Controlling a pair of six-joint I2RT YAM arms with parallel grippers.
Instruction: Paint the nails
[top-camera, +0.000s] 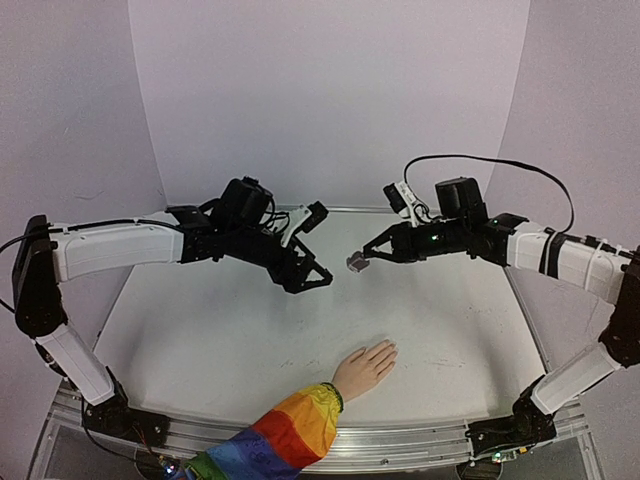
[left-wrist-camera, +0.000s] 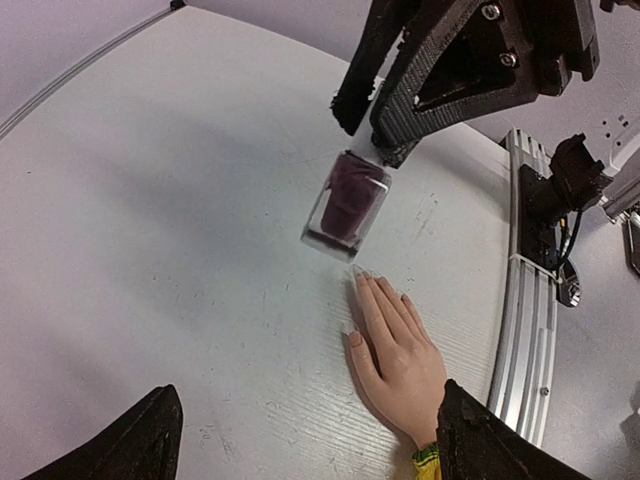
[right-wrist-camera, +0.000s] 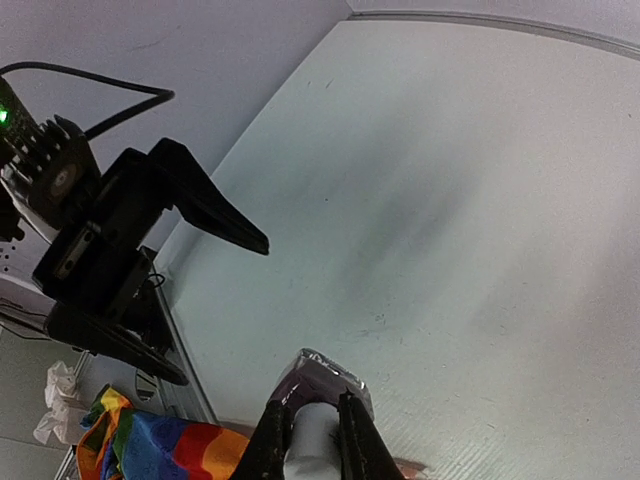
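1. The right gripper (top-camera: 367, 255) was clenched on the cap of a polish bottle (left-wrist-camera: 346, 205), tilted above the table (top-camera: 200, 330).
2. The left gripper (top-camera: 322, 247) hung spread wide and empty, just left of the bottle.
3. The nails (left-wrist-camera: 355, 339) were on the mannequin hand (top-camera: 366, 366), lying flat near the table's near edge.

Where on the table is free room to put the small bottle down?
Bare white table lies left of the pale peach mannequin hand, and right of it. Crowded: centre, where the dark glass polish bottle hangs beyond its fingertips.
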